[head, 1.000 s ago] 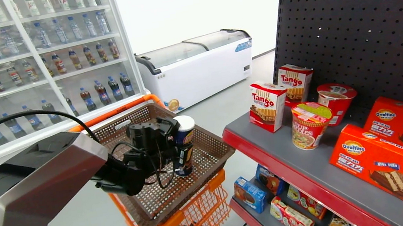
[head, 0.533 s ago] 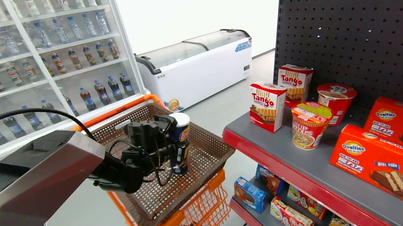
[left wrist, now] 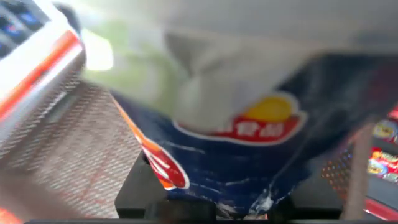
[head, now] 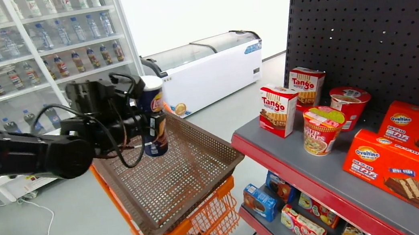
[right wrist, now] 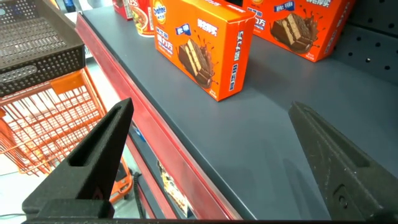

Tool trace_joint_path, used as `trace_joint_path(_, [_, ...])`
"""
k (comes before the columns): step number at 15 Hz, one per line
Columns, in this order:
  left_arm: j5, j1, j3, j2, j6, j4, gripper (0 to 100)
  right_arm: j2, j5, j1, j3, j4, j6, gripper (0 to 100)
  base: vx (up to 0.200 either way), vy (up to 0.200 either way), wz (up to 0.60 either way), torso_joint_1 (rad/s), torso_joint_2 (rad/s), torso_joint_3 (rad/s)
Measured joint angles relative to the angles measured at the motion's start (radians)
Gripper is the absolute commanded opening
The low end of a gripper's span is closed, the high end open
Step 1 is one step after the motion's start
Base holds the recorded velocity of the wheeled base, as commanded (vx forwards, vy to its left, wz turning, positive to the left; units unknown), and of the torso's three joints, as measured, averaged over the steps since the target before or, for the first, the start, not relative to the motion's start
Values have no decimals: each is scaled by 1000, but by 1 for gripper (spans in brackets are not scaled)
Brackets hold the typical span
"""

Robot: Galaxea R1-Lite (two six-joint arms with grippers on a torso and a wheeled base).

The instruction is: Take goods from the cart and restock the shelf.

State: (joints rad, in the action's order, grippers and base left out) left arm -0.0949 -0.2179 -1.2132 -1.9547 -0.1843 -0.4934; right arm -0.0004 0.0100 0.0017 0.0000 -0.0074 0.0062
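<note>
A dark blue chip can (head: pixel 153 114) with a white lid hangs upright above the brown cart basket (head: pixel 183 165), with my left gripper (head: pixel 144 118) shut on it. Up close in the left wrist view the chip can (left wrist: pixel 236 149) crosses the picture between the fingers. My right gripper (right wrist: pixel 217 162) stands open over the grey shelf board (right wrist: pixel 261 143), a little short of an orange wafer box (right wrist: pixel 205 46). The shelf (head: pixel 291 155) lies to the right of the cart.
On the shelf stand two wafer cartons (head: pixel 279 110), two noodle cups (head: pixel 322 129) and two orange boxes (head: pixel 404 170). The orange cart frame (head: pixel 200 232) is below the basket. Snack packs (head: pixel 287 212) fill the lower shelf. A drinks fridge (head: pixel 32 60) and a chest freezer (head: pixel 207 67) stand behind.
My left arm has lifted the chip can up out of the basket and toward the left; the can now hangs well above the basket floor.
</note>
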Motion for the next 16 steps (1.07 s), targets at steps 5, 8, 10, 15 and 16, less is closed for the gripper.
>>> trace_joint_path(5, [-80,69,180,342,88,140,0,0,0,-1,0,0,0,100,0,0,0,0,0,0])
trace_joint_path(8, [-204,83,353,522,121,161,0,0,0,0,0,0,0,100,0,0,0,0,0,0])
trace_joint_path(10, [-318,101,415,603,145,185,0,0,0,0,0,0,0,100,0,0,0,0,0,0])
trace_joint_path(15, [-498,122,601,779,139,213,0,0,0,0,0,0,0,100,0,0,0,0,0,0])
trace_joint_path(16, [-497,117,617,803,137,212,0,0,0,0,0,0,0,100,0,0,0,0,0,0])
